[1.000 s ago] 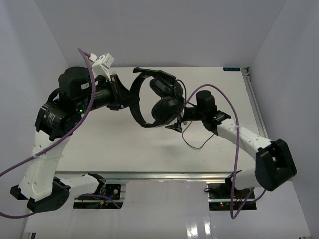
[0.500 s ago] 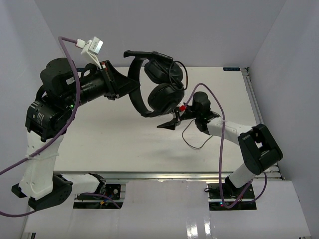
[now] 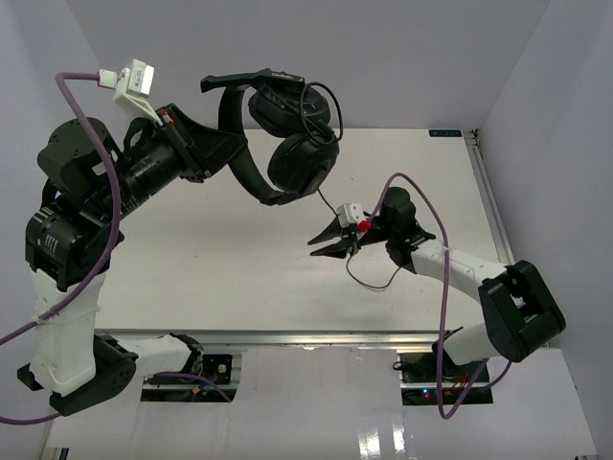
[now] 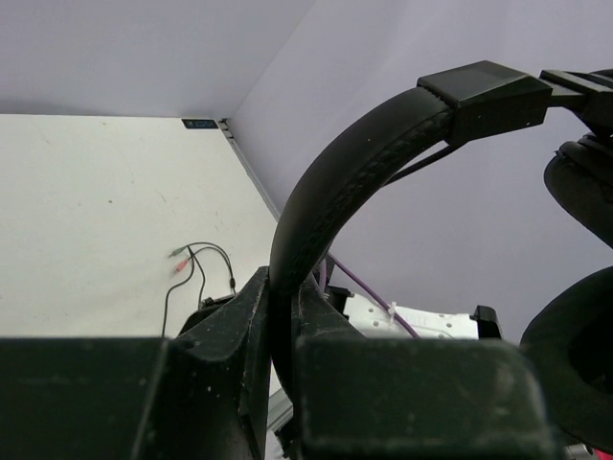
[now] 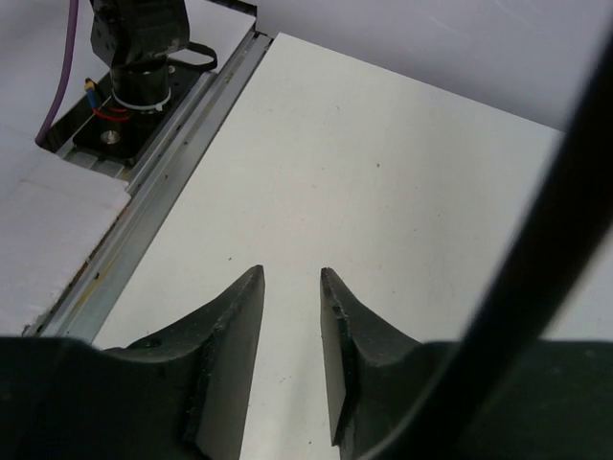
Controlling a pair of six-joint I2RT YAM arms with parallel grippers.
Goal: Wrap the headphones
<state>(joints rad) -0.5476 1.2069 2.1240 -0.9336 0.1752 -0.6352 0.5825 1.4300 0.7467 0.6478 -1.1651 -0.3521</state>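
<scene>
L tool gripping headphones, lifted higher, R tool parted, empty, lower

Fixed overhead view. A white table is enclosed on three sides by plain pale grey-lilac panels: back wall, left wall and right wall. A metal rail runs along the table's right edge, a second rail along its near edge. A small dark label marks the far right corner. In front lies a glossy white sheet. The light is even and diffuse.
</scene>
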